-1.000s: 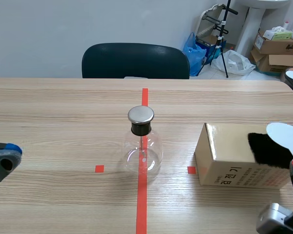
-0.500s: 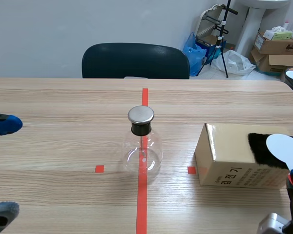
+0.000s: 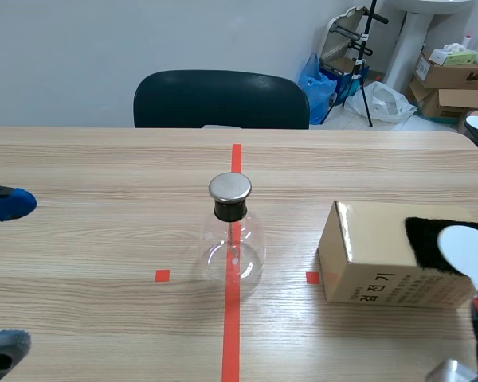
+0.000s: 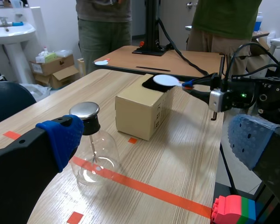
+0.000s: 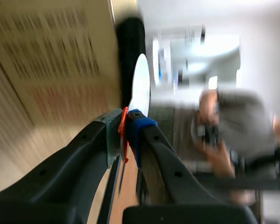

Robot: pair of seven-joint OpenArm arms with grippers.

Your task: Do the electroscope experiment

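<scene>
Right gripper [image 5: 126, 128], clamped on the white paddle [image 3: 466, 248], should rub it flat and firmly across the black fur [image 3: 421, 235]. Left gripper [image 4: 156, 137] has its fingers apart

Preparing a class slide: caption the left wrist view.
Open left gripper frames the glass electroscope; right gripper holds a white disc over black cloth on a box.

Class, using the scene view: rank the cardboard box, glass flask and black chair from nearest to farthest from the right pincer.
1. Cardboard box, just ahead of the right pincer.
2. Glass flask, mid-table.
3. Black chair, behind the far edge.
</scene>
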